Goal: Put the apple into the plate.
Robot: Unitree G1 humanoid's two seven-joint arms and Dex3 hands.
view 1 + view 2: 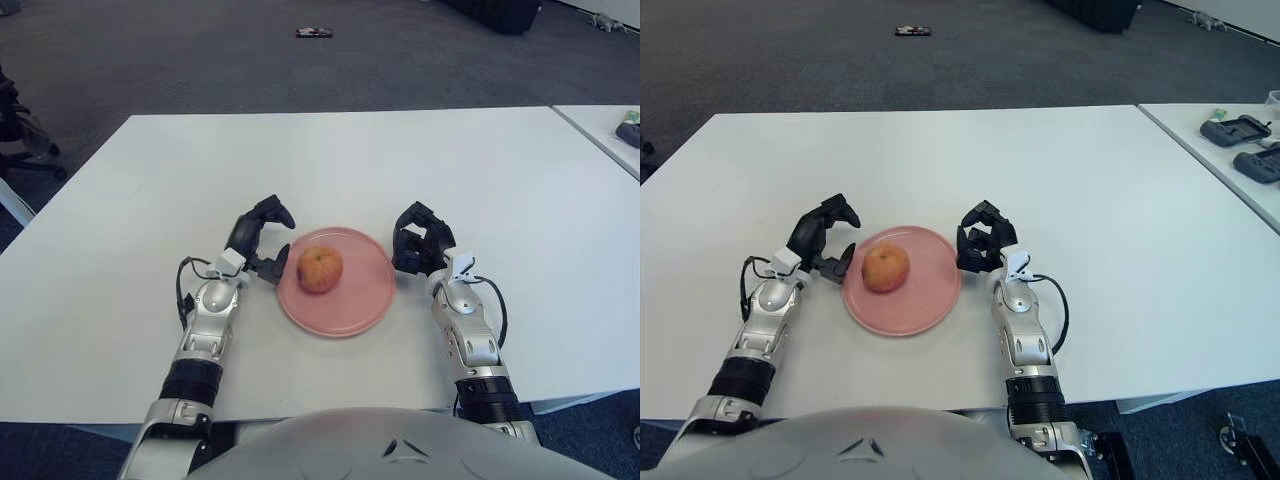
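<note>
Apple (320, 269): we see it on the pink plate (350, 310), left of centre.
Left hand (258, 240): our fingers spread, empty, just beside the plate's left rim.
Right hand (420, 240): our fingers curled, empty, at the plate's right rim.

Two head cameras side by side look down, sharing the table (400, 160)

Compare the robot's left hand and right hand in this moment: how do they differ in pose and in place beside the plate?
The left hand shows at the left rim of the pink plate, with its fingers spread and holding nothing; the right hand shows at the plate's right rim, with its fingers curled into a fist. The left hand is nearer to the apple, which sits left of the plate's middle; the right hand is farther from it. Neither hand holds anything.
</note>
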